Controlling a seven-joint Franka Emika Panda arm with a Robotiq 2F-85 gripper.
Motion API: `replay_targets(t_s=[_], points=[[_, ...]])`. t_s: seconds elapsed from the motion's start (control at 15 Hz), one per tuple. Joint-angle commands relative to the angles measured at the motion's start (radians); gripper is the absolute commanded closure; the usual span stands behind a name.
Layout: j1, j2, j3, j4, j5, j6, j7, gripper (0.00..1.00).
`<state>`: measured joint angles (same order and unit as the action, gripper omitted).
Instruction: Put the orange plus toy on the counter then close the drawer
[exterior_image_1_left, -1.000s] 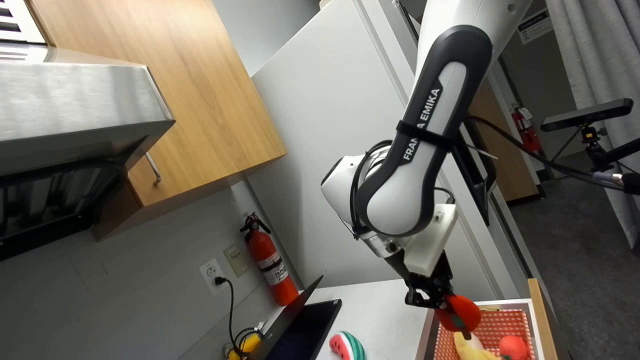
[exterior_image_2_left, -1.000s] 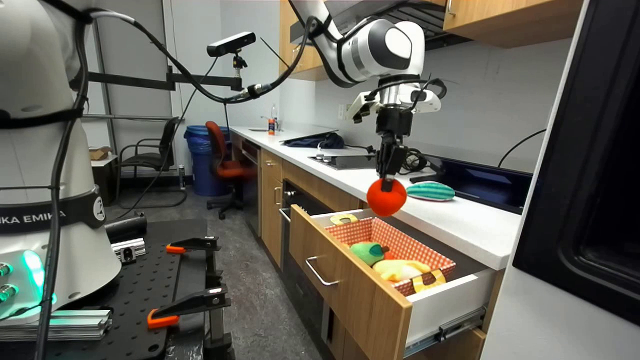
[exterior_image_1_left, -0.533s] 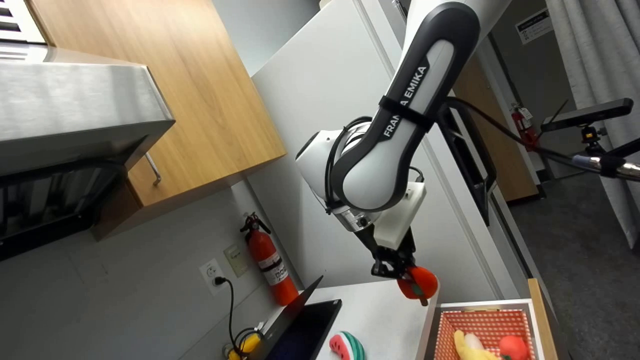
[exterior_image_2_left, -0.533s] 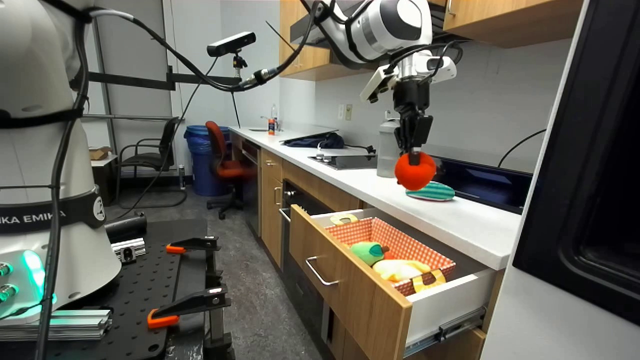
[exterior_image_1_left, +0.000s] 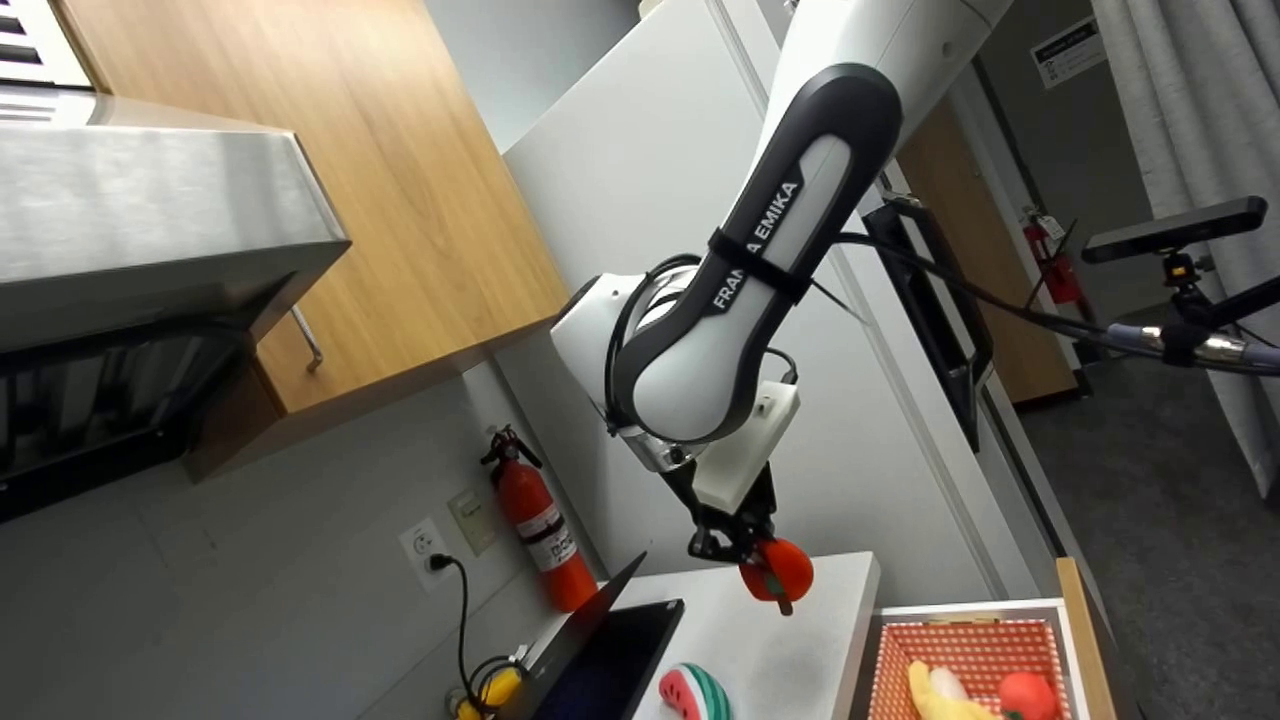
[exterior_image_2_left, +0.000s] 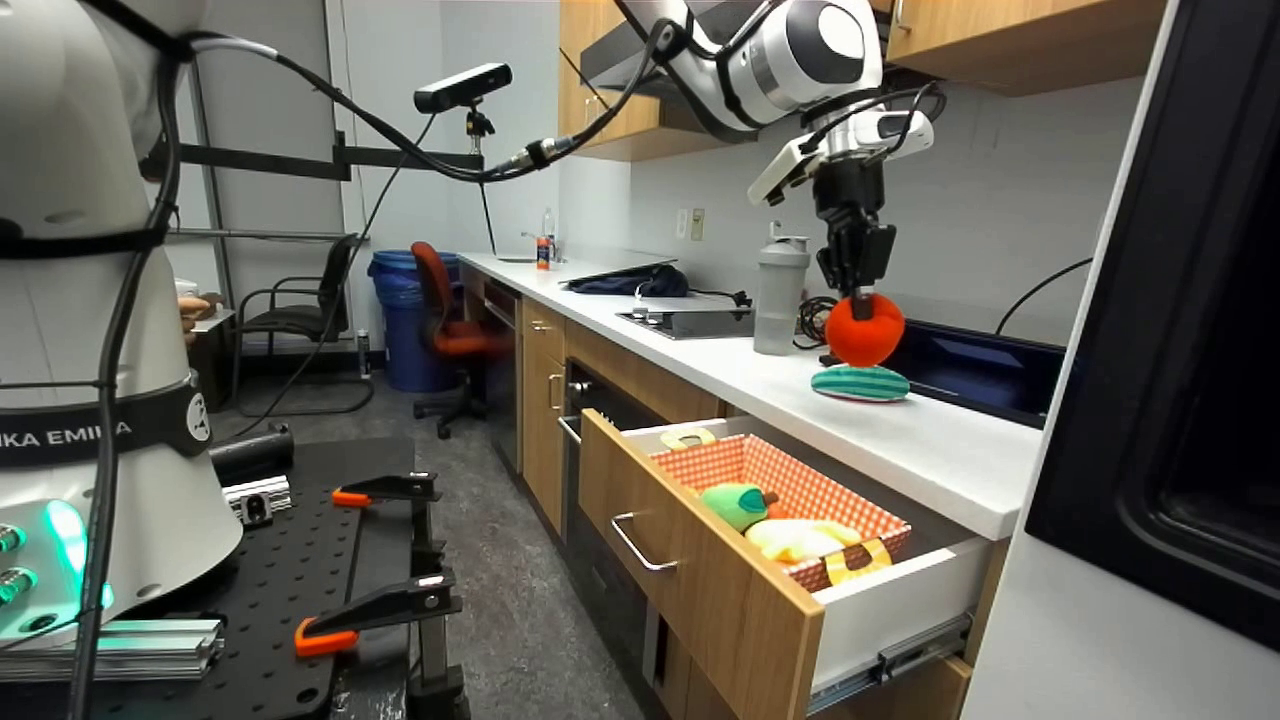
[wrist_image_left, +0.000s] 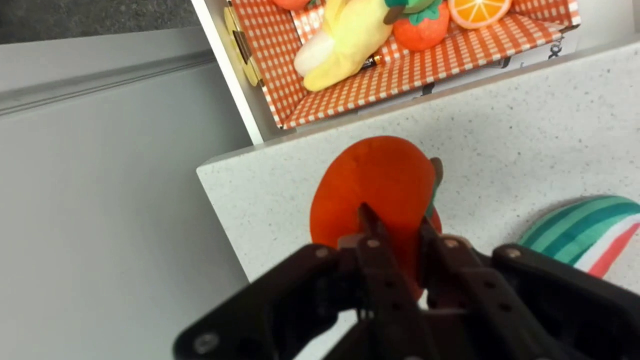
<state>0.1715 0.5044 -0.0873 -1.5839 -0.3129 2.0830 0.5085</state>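
Note:
My gripper (wrist_image_left: 395, 214) is shut on the orange plus toy (wrist_image_left: 380, 167), a rounded red-orange plush with a green and brown stem. In both exterior views the toy (exterior_image_2_left: 866, 338) hangs in the air over the white counter (exterior_image_2_left: 940, 455), apart from its surface. Only one dark finger shows against the toy in that exterior view. The drawer (exterior_image_2_left: 700, 565) stands pulled out below the counter's front edge, with its wooden front and white side in sight. A red checked basket (wrist_image_left: 430, 75) with several plush toys sits inside it.
A watermelon plush (exterior_image_2_left: 860, 383) lies on the counter close under the held toy. Behind are a dark laptop (exterior_image_1_left: 625, 650) and a grey shaker bottle (exterior_image_2_left: 780, 295). A tall white panel (wrist_image_left: 125, 200) borders the counter's end. A fire extinguisher (exterior_image_1_left: 540, 520) stands by the wall.
The arm has carried the toy from above the open drawer to above the counter, rising on the way. The grip has stayed the same, and the drawer has not moved.

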Motion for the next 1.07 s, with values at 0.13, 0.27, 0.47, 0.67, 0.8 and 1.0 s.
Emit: replay_targets(t_s=[0.13,0.27,0.47,0.67,0.8,1.0], points=[[0.024,0.123,-0.001,0.184,0.005,-0.075,-0.002,0.93],[0.024,0.146,-0.001,0.215,0.012,-0.09,-0.016,0.58],[0.028,0.17,-0.003,0.244,0.01,-0.109,-0.027,0.38],[0.036,0.183,-0.006,0.265,0.005,-0.134,-0.025,0.15],[0.034,0.179,-0.007,0.257,0.007,-0.139,-0.026,0.01],[0.032,0.171,-0.005,0.237,0.008,-0.146,-0.026,0.0]])
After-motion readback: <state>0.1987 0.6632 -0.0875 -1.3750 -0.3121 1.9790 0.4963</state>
